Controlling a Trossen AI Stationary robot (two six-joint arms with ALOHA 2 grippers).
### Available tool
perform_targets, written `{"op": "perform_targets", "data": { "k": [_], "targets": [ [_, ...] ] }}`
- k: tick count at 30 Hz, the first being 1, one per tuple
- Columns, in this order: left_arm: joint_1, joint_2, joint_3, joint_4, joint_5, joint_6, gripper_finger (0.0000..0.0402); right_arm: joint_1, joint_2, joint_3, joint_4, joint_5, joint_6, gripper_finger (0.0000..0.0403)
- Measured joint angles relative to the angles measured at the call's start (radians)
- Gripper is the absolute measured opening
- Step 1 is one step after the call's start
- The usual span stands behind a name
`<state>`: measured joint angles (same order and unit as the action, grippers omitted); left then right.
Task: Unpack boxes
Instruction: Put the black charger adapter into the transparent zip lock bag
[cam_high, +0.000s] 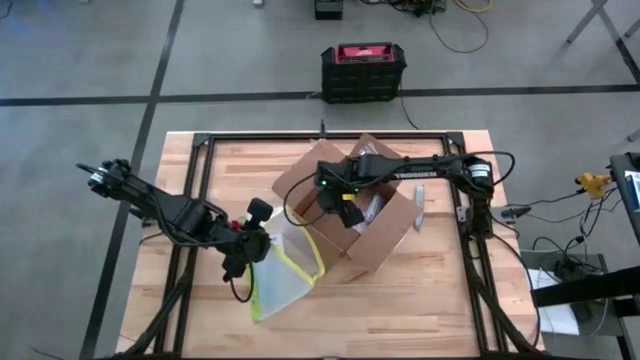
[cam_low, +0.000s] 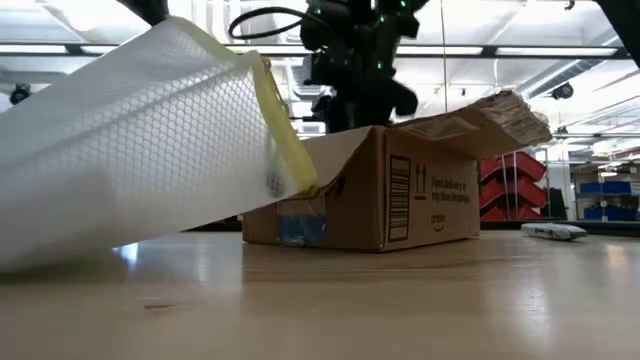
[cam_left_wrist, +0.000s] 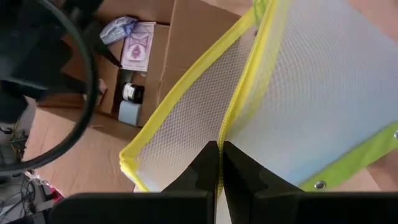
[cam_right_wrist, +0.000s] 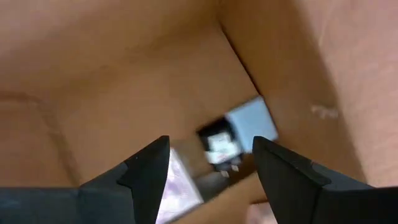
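The brown cardboard box (cam_high: 365, 215) stands open in the middle of the table, flaps up; it also shows in the low view (cam_low: 390, 195). Inside it lie a purple card pack (cam_left_wrist: 138, 53) and a small light-blue and black item (cam_right_wrist: 239, 134). My right gripper (cam_right_wrist: 211, 152) hangs open over the box's inside (cam_high: 348, 212), pointing down, with nothing between its fingers. My left gripper (cam_left_wrist: 219, 163) is shut on a clear mesh pouch with yellow edges (cam_high: 283, 268), left of the box. My left gripper pinches the pouch's yellow zipper edge (cam_left_wrist: 222, 134) between its two shut fingers, coming from above and slanting down. The held end is raised and the pouch slopes downward, its lower end (cam_low: 50, 255) resting on the table.
A black and red case (cam_high: 363, 70) stands on the floor beyond the table's far edge. A small grey tool (cam_high: 418, 205) lies on the table right of the box. Dark frame rails (cam_high: 200, 190) run along the table's left, far and right sides.
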<state>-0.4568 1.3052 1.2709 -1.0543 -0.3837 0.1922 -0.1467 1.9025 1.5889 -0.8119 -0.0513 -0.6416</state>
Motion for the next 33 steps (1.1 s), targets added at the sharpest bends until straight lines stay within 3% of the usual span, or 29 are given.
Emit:
{"op": "perform_targets", "data": {
  "k": [15, 25, 33],
  "targets": [
    [0.002, -0.001, 0.0, 0.064, -0.002, -0.023, 0.0, -0.085, 0.048, -0.143, 0.151, -0.16, -0.103, 0.0216],
    [0.002, -0.001, 0.0, 0.068, -0.002, -0.06, 0.0, -0.089, 0.083, -0.142, 0.165, -0.152, -0.11, 0.0228],
    [0.003, -0.001, 0.0, 0.068, -0.002, -0.067, 0.0, -0.116, 0.087, -0.143, 0.107, -0.133, -0.115, 0.0214]
  ]
}}
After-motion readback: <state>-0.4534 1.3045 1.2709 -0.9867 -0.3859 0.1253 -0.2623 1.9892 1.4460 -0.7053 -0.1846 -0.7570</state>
